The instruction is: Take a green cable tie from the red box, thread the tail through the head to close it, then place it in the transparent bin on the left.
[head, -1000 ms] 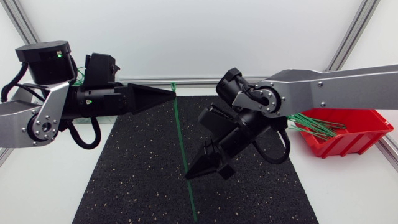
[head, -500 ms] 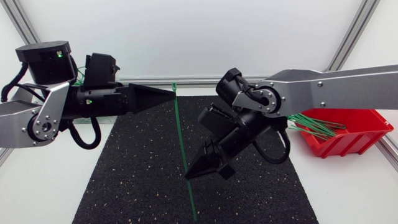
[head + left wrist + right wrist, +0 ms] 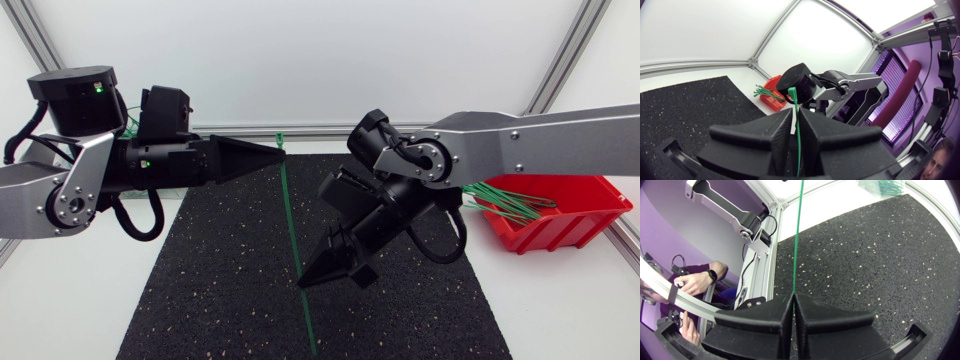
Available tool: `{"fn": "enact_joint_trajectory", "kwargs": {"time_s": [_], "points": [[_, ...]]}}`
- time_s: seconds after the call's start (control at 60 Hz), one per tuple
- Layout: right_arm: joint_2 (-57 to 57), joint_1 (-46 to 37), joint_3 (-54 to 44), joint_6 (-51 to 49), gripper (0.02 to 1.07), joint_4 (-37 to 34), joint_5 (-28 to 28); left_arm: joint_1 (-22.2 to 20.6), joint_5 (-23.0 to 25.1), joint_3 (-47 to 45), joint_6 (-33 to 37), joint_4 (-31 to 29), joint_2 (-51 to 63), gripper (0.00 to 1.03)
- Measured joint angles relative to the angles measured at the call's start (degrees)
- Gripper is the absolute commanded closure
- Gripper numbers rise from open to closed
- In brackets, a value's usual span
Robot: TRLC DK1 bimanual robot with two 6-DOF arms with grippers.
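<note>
The cable tie is a bright green line down the middle of the frame. Under it the mat is black, flecked all over with pale specks, and the bench around it is plain white. The left gripper and right gripper have matte black fingers. The arm links are silver-grey with black joints. At the right, the box is red, and the bundle of ties in it is the same green.

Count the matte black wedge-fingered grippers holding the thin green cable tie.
2. The left gripper holds the green cable tie close to its head; the right gripper, nearer the tail.
</note>
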Motion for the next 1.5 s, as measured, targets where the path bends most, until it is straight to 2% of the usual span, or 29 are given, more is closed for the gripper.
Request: {"fn": "enact_joint_trajectory", "kwargs": {"time_s": [0.15, 0.267, 0.517, 0.767, 0.8, 0.867, 0.933, 0.983, 1.117, 1.25, 1.3, 1.367, 1.5], "points": [[0.00, 0.00, 0.00, 0.00, 1.02, 0.00, 0.00, 0.00, 0.04, 0.00, -0.09, 0.50, 0.02, 0.91], [0.00, 0.00, 0.00, 0.00, 1.02, 0.00, 0.00, 0.00, 0.17, 0.00, -0.39, 0.90, 0.02, 0.99], [0.00, 0.00, 0.00, 0.00, 1.02, 0.00, 0.02, 0.00, 0.17, 0.00, -0.66, 0.92, 0.50, 1.00], [0.00, -0.11, 0.00, 0.00, 1.00, 0.28, 0.00, 0.35, 1.51, 1.62, -5.73, 0.39, 1.46, 1.00], [0.00, -0.17, 0.00, 0.00, 0.92, 0.33, -0.02, 0.59, 1.86, 2.14, -6.54, -0.55, 1.70, 1.00], [-0.11, -0.59, -0.02, 0.00, 0.67, 0.70, 0.02, 1.27, 1.95, 3.10, -7.63, -2.64, 2.27, 1.00], [-0.61, -0.96, -0.55, 0.00, 0.57, 0.68, 0.55, 2.10, 1.90, 4.57, -7.98, -5.03, 2.91, 1.00], [-1.33, -1.16, -1.03, 0.00, 0.39, 0.72, 1.55, 2.75, 1.92, 5.38, -8.15, -6.40, 3.23, 1.00], [-4.59, -1.25, -2.10, 0.02, 0.07, 2.64, 6.54, 4.76, 2.51, 7.67, -8.59, -13.44, 3.50, 1.00], [-8.68, -1.27, -5.09, 0.00, 0.06, 9.90, 14.32, 6.47, 3.80, 10.93, -8.61, -20.94, 3.50, 1.00], [-9.99, -1.29, -5.97, -0.02, 0.06, 10.99, 17.09, 6.75, 3.89, 11.61, -8.61, -22.05, 3.50, 1.00], [-10.82, -1.29, -6.23, -0.02, 0.06, 11.02, 20.24, 6.99, 4.04, 12.26, -8.61, -23.96, 3.50, 1.00], [-11.17, -1.29, -6.19, -0.02, 0.06, 7.80, 21.46, 7.43, 4.04, 12.44, -8.61, -24.94, 3.69, 1.00]]}}
